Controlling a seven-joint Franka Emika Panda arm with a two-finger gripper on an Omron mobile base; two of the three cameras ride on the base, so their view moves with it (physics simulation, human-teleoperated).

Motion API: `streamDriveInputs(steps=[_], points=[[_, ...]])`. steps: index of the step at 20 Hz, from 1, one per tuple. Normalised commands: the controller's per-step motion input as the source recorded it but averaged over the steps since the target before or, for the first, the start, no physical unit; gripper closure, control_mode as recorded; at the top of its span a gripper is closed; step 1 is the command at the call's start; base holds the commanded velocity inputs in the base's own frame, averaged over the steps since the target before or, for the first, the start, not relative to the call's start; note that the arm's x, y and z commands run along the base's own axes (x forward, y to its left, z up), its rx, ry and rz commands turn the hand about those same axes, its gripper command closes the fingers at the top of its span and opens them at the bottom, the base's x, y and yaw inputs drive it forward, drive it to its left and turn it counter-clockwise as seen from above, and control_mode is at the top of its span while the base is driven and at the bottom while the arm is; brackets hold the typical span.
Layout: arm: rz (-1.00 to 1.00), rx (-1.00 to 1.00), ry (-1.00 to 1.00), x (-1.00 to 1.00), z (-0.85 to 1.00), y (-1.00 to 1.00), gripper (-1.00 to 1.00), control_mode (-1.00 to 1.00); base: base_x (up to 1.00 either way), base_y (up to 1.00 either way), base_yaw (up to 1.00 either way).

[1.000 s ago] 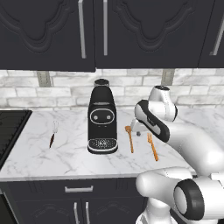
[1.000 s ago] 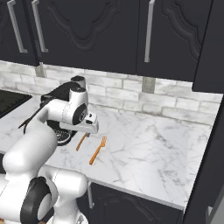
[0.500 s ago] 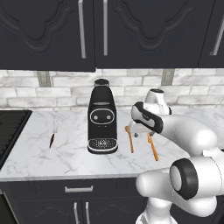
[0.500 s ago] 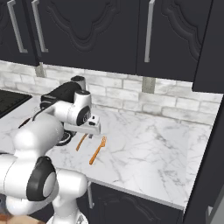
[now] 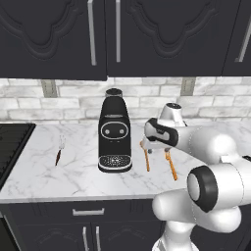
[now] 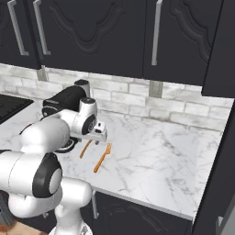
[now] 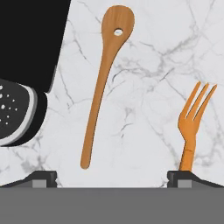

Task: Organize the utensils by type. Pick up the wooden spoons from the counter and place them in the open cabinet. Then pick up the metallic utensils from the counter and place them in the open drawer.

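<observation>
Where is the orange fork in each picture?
Left base view: orange fork lies right of the wooden spoon.
Right base view: fork lies right of the spoon.
Hand view: fork at right, spoon centre.
Shared landmark: the spoon.

The wooden spoon (image 7: 104, 83) shows matt grained wood; the orange fork (image 7: 192, 126) looks smooth, perhaps plastic; the counter (image 7: 144, 87) is polished veined marble.
</observation>
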Motion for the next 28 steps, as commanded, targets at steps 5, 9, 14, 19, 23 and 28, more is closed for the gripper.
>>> streamDriveInputs(steps=[5, 9, 14, 19, 23, 28], points=[[0.0, 0.0, -0.03, 0.16, -0.17, 0.0, -1.0, -1.0, 0.0, 0.0, 0.0], [0.0, 0.0, 0.0, 0.21, -0.17, 0.03, -1.0, -1.0, 0.0, 0.0, 0.0], [0.0, 0.0, 0.0, 0.21, -0.11, 0.04, -1.0, -1.0, 0.0, 0.0, 0.0], [0.0, 0.0, -0.03, 0.14, -0.14, 0.1, -1.0, -1.0, 0.0, 0.0, 0.0], [0.0, -0.01, -0.04, 0.09, -0.14, 0.09, -1.0, -1.0, 0.0, 0.0, 0.0], [0.0, -0.01, -0.01, 0.12, -0.21, 0.05, -1.0, -1.0, 0.0, 0.0, 0.0]])
